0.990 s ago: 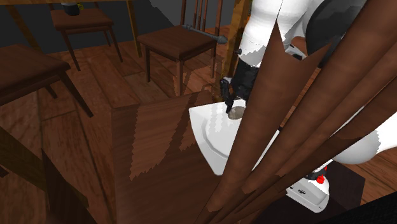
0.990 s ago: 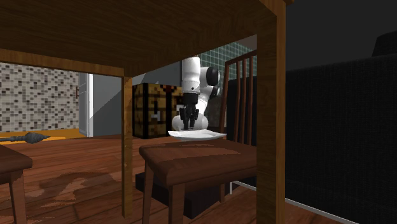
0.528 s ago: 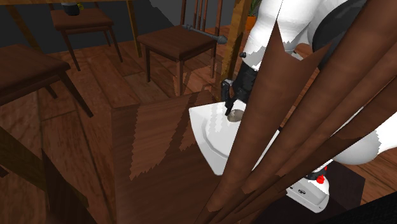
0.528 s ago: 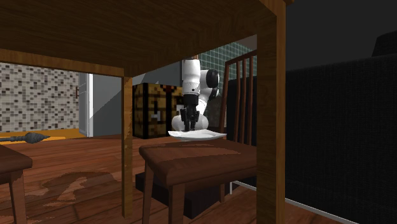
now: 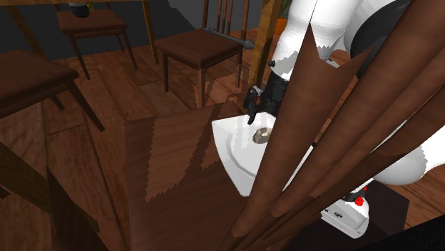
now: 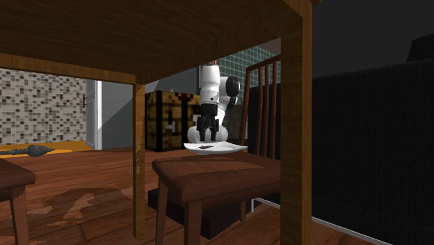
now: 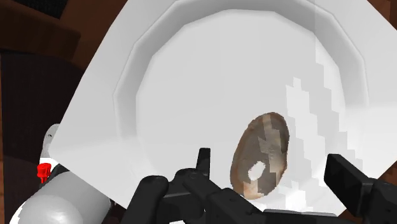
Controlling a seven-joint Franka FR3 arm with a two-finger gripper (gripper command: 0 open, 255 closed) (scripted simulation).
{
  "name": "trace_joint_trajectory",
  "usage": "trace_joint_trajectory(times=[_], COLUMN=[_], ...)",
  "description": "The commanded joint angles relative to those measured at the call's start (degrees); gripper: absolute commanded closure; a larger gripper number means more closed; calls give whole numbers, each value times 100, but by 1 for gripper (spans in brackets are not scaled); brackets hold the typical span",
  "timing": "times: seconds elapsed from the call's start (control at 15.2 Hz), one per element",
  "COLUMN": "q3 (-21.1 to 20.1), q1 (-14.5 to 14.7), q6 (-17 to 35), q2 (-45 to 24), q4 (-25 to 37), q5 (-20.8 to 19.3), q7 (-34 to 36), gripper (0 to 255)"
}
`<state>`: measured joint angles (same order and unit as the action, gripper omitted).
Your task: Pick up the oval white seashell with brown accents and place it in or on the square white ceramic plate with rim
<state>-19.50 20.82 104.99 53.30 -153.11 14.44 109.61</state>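
Arm [image 5: 303,25] comes down steeply from the shoulder view's upper right, with the wrist bent so the pincer [image 5: 254,108] points down over the plate [image 5: 239,153]. The pincer hangs just above the plate and does not touch it. In the wrist view the fingers [image 7: 202,164] stand wide apart and grip nothing.

Seashell [image 7: 262,154]: oval, mottled brown with white patches. It lies loose in the plate's round well, below the gap between the fingers. The plate is square, white and rimmed, and rests on a brown wooden surface [image 5: 167,164].

Hidden or unclear:
- Broad brown slats [image 5: 321,135] in the shoulder view's foreground cover most of the arm and the plate's right part.
- The second exterior view looks under a table [image 6: 139,35]. There the seashell is a dark speck, and the plate's right edge shows in front of a chair back.
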Motion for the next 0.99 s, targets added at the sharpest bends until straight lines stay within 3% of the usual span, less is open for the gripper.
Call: trace_joint_trajectory(times=[0.0,0.07,0.13,0.4,0.66,0.92], q3=[-661,-718,-523,-239,-38,43], q1=[316,311,428,568,874,996], q6=[-51,-14,112,-585,-542,-528], q2=[183,84,88,57,-35,-68], q4=[106,175,-3,694,685,682], q5=[57,78,-73,-340,-535,-612], q7=[16,61,48,204,410,491], gripper=[0,0,0,0,0,0])
